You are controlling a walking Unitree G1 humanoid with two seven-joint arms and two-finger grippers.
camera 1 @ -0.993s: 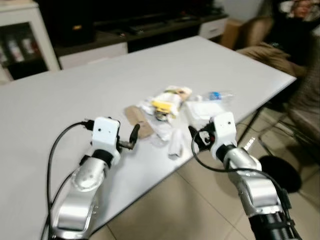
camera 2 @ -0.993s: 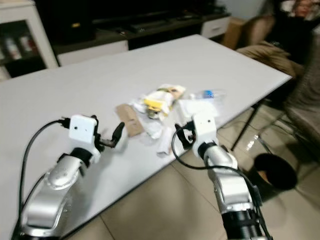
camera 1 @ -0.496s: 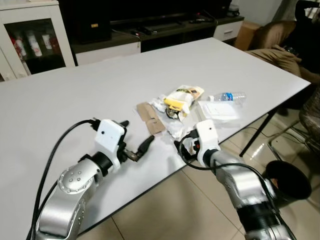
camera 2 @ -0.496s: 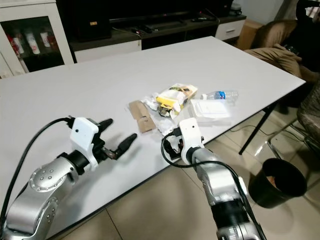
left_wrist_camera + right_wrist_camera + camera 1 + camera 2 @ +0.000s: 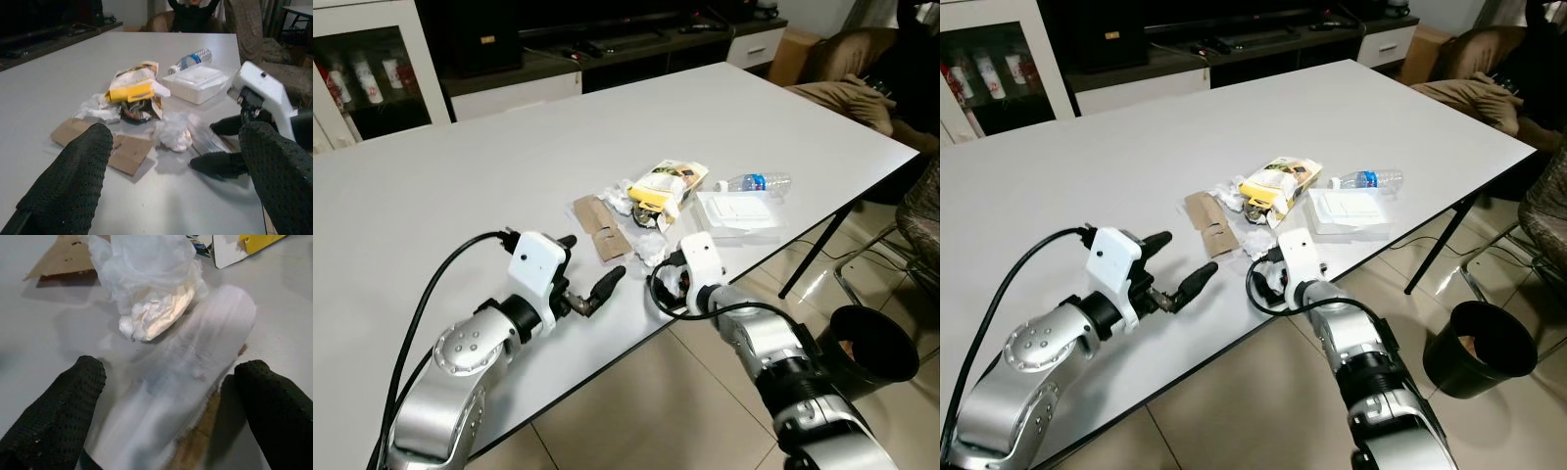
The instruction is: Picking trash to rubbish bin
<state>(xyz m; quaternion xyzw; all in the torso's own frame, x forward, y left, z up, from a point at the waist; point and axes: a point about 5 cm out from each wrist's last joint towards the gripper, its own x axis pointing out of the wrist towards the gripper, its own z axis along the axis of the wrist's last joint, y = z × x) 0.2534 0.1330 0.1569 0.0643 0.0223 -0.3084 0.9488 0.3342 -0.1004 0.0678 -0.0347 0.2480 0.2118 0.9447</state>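
On a white table [image 5: 460,166], near its front edge, lies a small heap of trash: a crumpled white tissue wad [image 5: 156,313], a flat clear plastic wrapper [image 5: 181,377], a torn brown cardboard piece [image 5: 599,227], a yellow snack bag [image 5: 668,184], a white foam box [image 5: 742,209] and a clear water bottle [image 5: 756,181] at the far right. The right gripper [image 5: 166,401] is the nearer one, jaws spread wide and holding nothing, with the wrapper lying between its fingers, its long axis running away from the gripper toward the tissue just beyond. The left gripper [image 5: 590,272] hovers to the left of the heap, fingers also apart and empty. Down on the floor to the right stands a black rubbish bin [image 5: 873,343], something brownish inside.
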